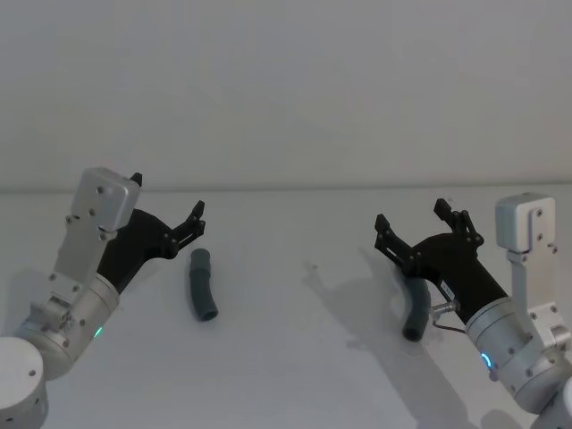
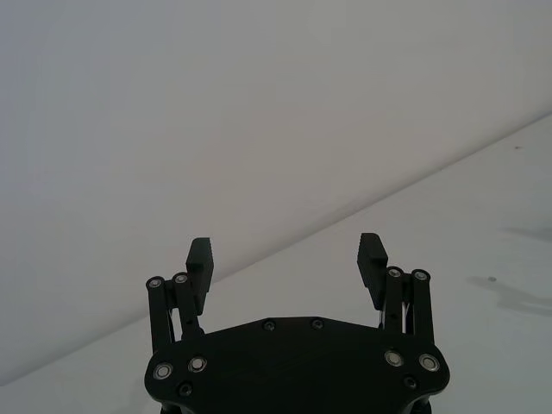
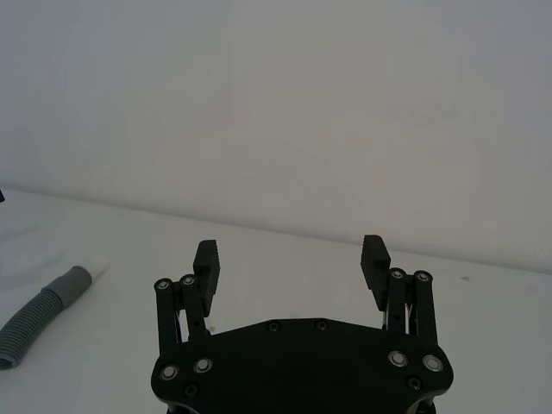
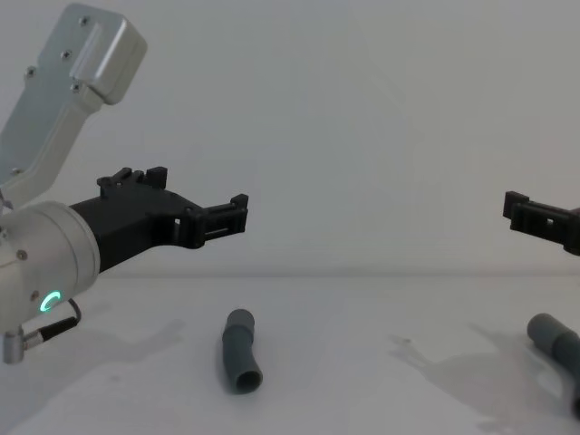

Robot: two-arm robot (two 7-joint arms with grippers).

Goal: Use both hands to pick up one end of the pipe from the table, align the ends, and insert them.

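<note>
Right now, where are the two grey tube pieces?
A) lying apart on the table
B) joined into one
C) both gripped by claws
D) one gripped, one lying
A: the left grey piece and the right grey piece lie apart on the table, with the left gripper and right gripper open and empty above it.

The left hand (image 1: 167,195) and right hand (image 1: 413,214) look like matt black plastic with shiny metal pins (image 3: 203,366) at the joints. The left arm (image 1: 82,255) and right arm (image 1: 527,232) have a satin silver, metal-looking shell. The left pipe piece (image 1: 202,286) and right pipe piece (image 1: 416,308) look like dull grey rubbery plastic, one finely ribbed with a smooth grey end (image 3: 97,266), and the counter (image 1: 295,357) is smooth matt white.
</note>
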